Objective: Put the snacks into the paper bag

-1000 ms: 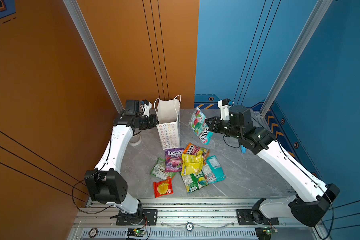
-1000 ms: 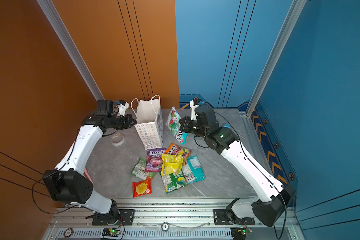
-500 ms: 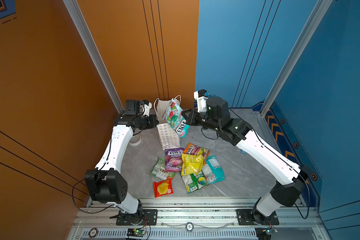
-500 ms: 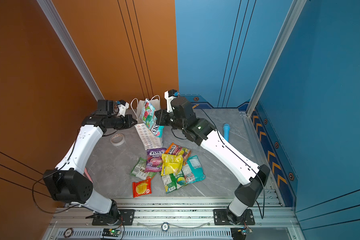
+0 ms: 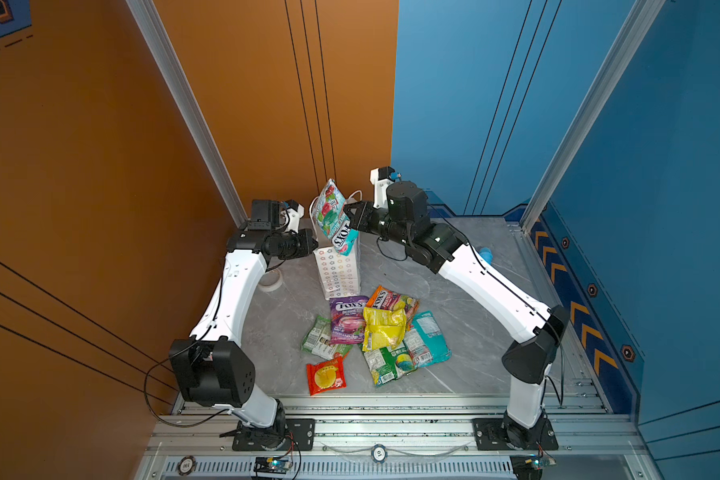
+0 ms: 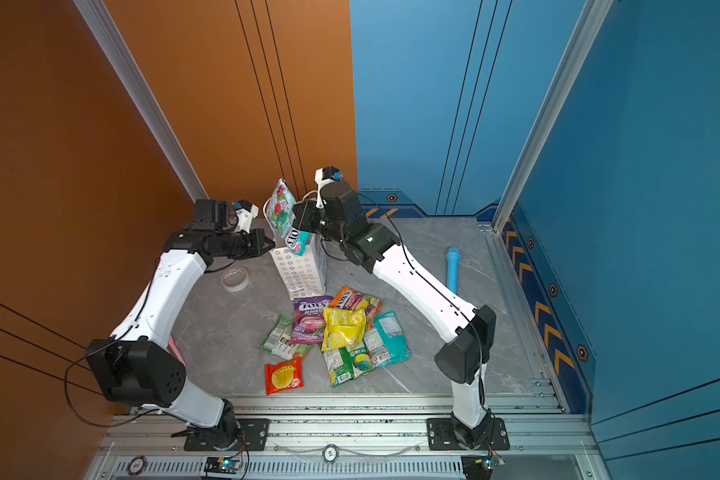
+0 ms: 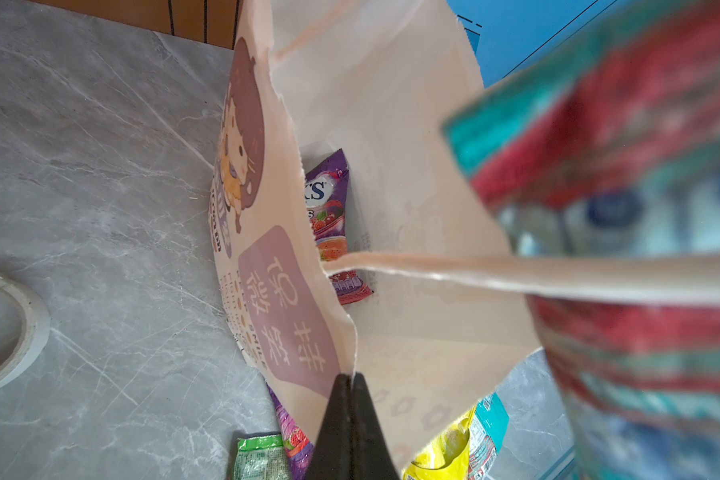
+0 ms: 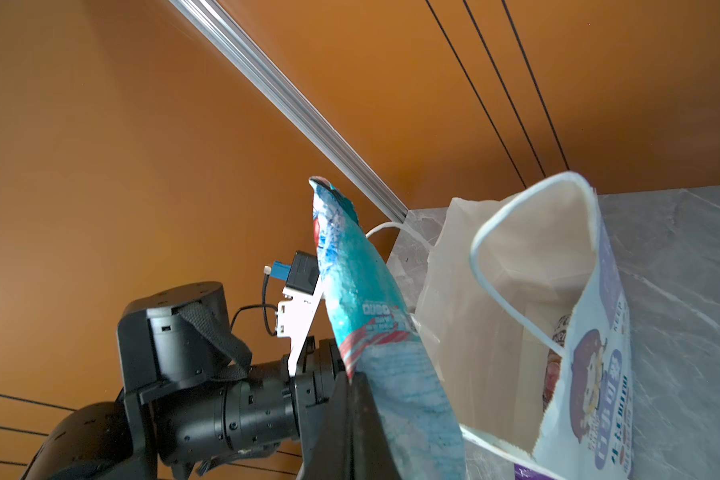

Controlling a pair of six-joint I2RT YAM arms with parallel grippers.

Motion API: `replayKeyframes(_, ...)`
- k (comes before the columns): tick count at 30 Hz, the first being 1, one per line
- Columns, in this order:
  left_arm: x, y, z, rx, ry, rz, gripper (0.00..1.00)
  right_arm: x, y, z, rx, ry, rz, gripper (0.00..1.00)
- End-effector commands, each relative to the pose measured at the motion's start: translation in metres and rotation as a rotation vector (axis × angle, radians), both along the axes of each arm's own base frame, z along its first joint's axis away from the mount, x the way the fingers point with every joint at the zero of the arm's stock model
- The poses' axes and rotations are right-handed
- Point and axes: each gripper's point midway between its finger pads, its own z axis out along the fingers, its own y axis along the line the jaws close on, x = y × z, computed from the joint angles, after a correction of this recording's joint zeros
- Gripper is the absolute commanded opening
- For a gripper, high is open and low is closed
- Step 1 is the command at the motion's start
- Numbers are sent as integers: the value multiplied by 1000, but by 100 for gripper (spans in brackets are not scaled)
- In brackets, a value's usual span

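Teal packet hanging over paper bag mouth, right gripper clamped on its edge. Looks light, crinkly, slick: edge pinch suits. Left gripper pinching bag rim; thin paper, may tear.

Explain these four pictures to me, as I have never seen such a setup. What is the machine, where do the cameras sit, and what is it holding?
The machine is two white robot arms, left and right, mounted at a grey table. Each ends in a two-finger gripper. Two pictures look down from overhead and are nearly the same; the other two come from cameras on the wrists.

The left gripper is shut on the rim of the paper bag. The right gripper is shut on a teal snack packet, raised at the bag's open top. One purple packet already lies inside. On the table lie a pile of snacks, a tape roll and a blue stick.
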Motion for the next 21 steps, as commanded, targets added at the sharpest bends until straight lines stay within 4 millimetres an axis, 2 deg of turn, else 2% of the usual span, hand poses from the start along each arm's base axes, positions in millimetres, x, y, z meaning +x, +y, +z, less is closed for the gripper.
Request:
replayKeyframes(1,-5,-4,-17,-10,64,-10,2,10,-11,56,130,-102,-62,0)
replayKeyframes(7,-5,-4,-18,-10,65,-10,2,29,-13,59,141,-122,-120,0)
replayKeyframes(14,-5,-4,-18,-12,67,-9,2,50,-12,43,119,-111,-179,0)
replayKeyframes(16,-4,-4,-18,-13,69,-8,2,50,-13,44,119,-110,-184,0)
replayKeyframes(17,-4,-4,-18,-13,69,-8,2,59,-5,25,94,-89,-191,0)
replayKeyframes(21,-4,-4,-18,-14,69,-9,2,67,-1,9,70,-71,-220,0)
